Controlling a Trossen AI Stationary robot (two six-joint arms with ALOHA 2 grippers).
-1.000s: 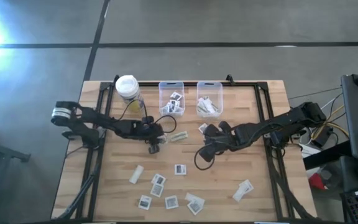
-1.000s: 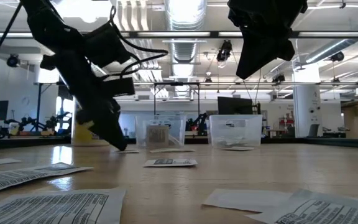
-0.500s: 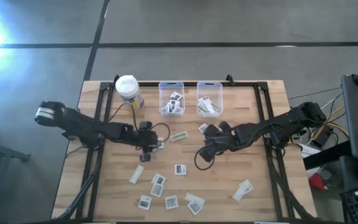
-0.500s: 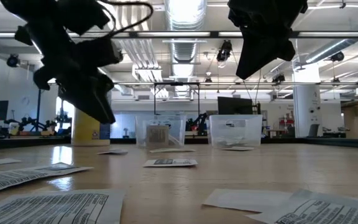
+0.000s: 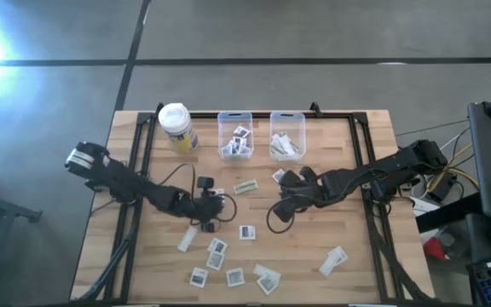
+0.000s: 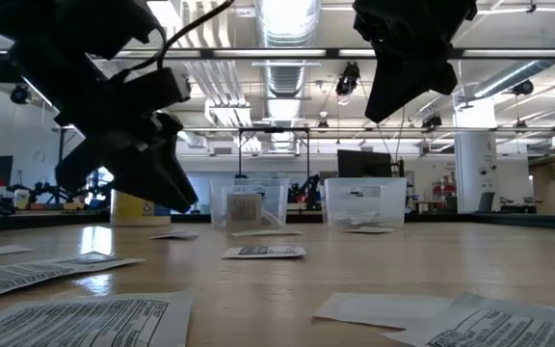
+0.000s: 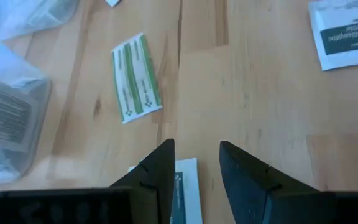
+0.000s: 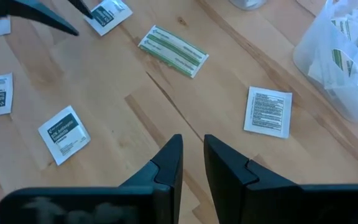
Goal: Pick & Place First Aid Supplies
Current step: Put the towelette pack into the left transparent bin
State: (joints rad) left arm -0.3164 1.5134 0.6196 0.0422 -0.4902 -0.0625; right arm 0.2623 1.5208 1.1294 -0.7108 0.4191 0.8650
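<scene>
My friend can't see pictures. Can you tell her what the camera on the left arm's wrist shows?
The left gripper hangs over the wooden table with its two dark fingers apart, above a white packet with a dark patch. Farther on lies a green-striped strip packet, and another white packet sits at the picture's edge.
</scene>
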